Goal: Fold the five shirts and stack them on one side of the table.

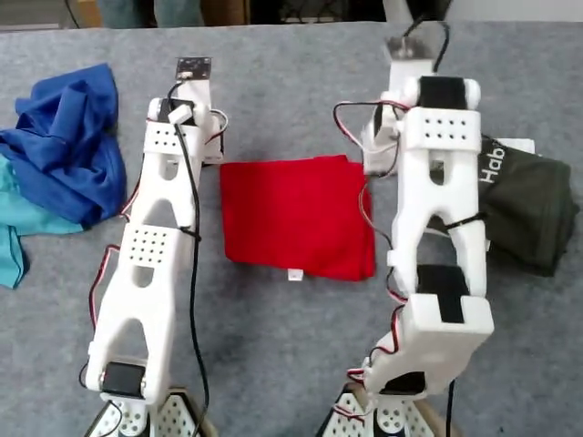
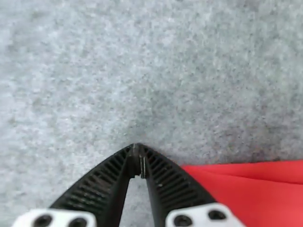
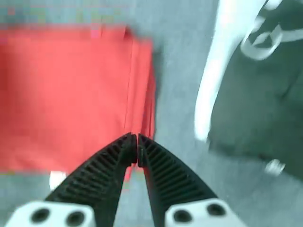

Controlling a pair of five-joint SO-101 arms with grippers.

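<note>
A folded red shirt (image 1: 296, 218) lies flat on the grey table between the two arms. My left gripper (image 2: 137, 155) is shut and holds nothing; it hangs over bare grey cloth just beside a corner of the red shirt (image 2: 251, 189). My right gripper (image 3: 134, 142) is shut too, with nothing in it, and sits over the side edge of the red shirt (image 3: 66, 94). A folded dark shirt (image 1: 528, 209) with white print lies at the table's right, seen close beside the right gripper as well (image 3: 265, 109). A crumpled blue shirt (image 1: 68, 146) is heaped at the left on a teal shirt (image 1: 18, 232).
The left arm (image 1: 155, 246) and the right arm (image 1: 442, 209) stretch from the near edge toward the middle of the grey table (image 1: 291, 91). Bare cloth lies beyond the red shirt and in front of it.
</note>
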